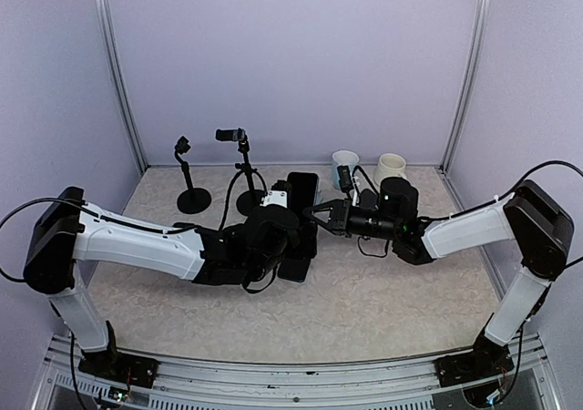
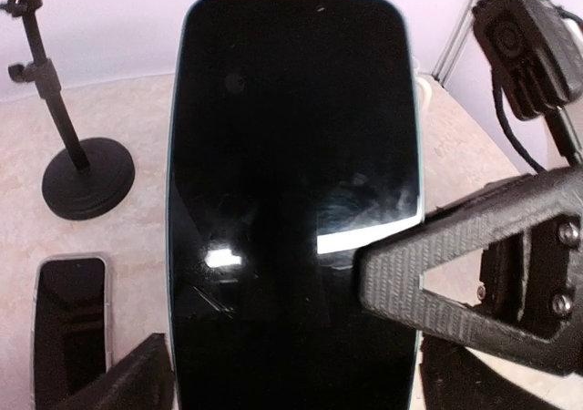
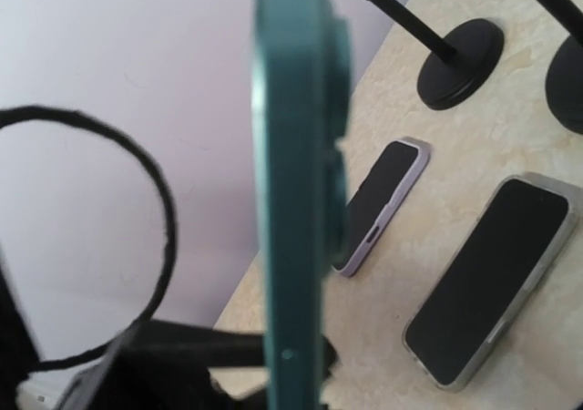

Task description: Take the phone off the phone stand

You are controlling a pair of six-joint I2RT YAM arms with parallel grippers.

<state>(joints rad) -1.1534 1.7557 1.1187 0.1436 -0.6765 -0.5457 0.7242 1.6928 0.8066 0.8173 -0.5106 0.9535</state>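
Observation:
A phone with a teal case and a dark screen stands upright at the table's middle, off the stands. Its screen fills the left wrist view. My left gripper is open, one finger on each side of the phone's lower part. My right gripper is shut on the phone's right edge, and its ribbed finger lies over the screen. The right wrist view shows the phone edge-on in my right gripper. Two black phone stands stand behind, with nothing in their clamps.
A purple-cased phone and a clear-cased phone lie flat on the table. One flat phone shows under my left arm. A light blue cup and a white cup stand at the back right. Side walls close in the table.

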